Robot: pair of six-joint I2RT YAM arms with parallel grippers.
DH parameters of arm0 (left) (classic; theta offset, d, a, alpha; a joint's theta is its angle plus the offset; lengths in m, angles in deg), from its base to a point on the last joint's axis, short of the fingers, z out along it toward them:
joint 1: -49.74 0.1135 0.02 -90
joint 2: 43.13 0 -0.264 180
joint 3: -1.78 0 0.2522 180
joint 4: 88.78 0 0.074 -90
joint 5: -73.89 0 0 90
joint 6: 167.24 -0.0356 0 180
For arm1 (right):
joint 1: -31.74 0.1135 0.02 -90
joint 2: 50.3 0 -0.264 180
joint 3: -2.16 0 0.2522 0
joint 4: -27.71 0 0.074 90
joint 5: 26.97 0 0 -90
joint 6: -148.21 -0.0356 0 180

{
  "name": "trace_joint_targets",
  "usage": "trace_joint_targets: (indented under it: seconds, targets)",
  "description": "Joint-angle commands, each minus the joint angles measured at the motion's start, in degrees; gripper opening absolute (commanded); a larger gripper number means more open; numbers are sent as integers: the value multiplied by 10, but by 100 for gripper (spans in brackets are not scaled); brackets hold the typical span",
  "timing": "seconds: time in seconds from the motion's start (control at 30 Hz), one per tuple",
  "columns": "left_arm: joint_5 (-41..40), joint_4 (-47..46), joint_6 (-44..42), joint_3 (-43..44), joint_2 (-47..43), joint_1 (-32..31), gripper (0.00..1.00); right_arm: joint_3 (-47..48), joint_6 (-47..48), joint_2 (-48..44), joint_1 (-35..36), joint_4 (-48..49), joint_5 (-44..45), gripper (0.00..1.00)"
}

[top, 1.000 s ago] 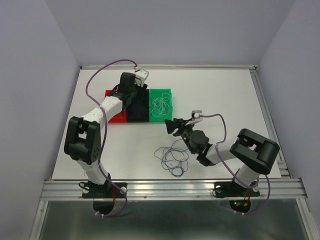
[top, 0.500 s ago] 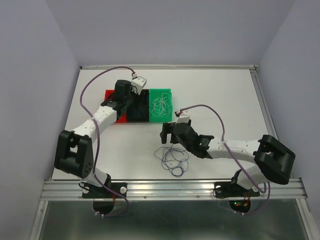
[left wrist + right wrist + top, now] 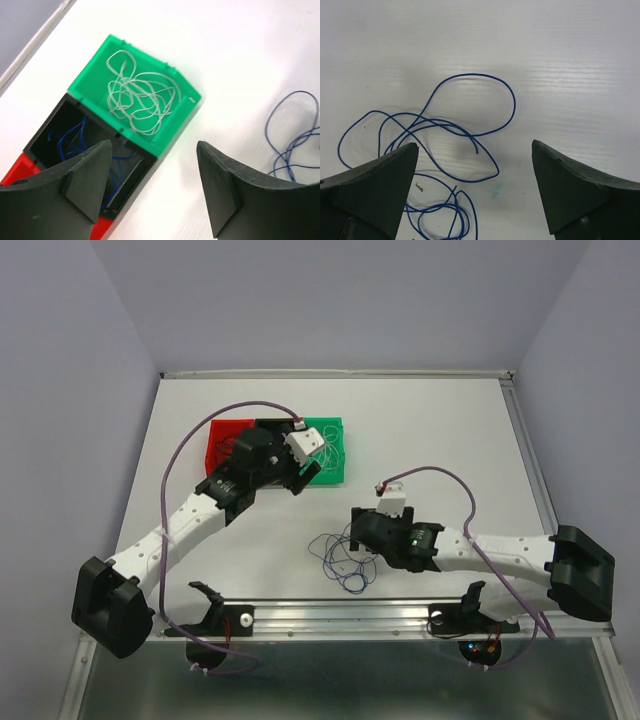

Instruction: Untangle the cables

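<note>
Loose loops of dark blue cable [image 3: 345,560] lie on the white table near the front edge; the right wrist view shows them [image 3: 445,135] just below and left of my open right gripper [image 3: 475,144], untouched. From above, that right gripper [image 3: 358,532] hovers at the loops' right side. A white cable [image 3: 142,97] is coiled in the green bin [image 3: 187,107]. Another blue cable [image 3: 75,145] lies in the black bin [image 3: 47,127]. My left gripper [image 3: 154,145] is open and empty above the black and green bins, from above.
A red bin [image 3: 225,435] adjoins the black bin on the left, the three forming a row at the back left. Purple arm cables [image 3: 190,445] arc over both arms. A raised rail [image 3: 350,615] runs along the table's front edge.
The left arm moved over the bins toward the front right, its jaws opening wider. The right arm stretched out low and moved toward the front right over the blue loops, its jaws opening wide.
</note>
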State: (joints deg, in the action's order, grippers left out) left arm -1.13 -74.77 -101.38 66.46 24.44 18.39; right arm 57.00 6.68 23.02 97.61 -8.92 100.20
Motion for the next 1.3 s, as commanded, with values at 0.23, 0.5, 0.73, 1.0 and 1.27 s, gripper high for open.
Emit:
trace_joint_targets:
  seconds: [0.23, 0.5, 0.73, 1.0, 1.27]
  targets:
    - [-8, -34, -19, -22, -6, -12, 79, -24, -101, -19, -21, -107, 107, 81]
    - [-14, -35, -16, -19, 5, -11, 79, -17, -26, 37, -59, -30, 68, 79]
    - [-17, -36, -16, -19, 8, -12, 79, -6, 58, 110, -122, 64, 4, 63]
    - [-12, -36, -19, -20, 10, -12, 78, -7, 103, 107, -125, 128, -30, 19]
    - [-7, -37, -21, -21, 10, -12, 78, -49, 117, 26, -125, 161, -14, 1]
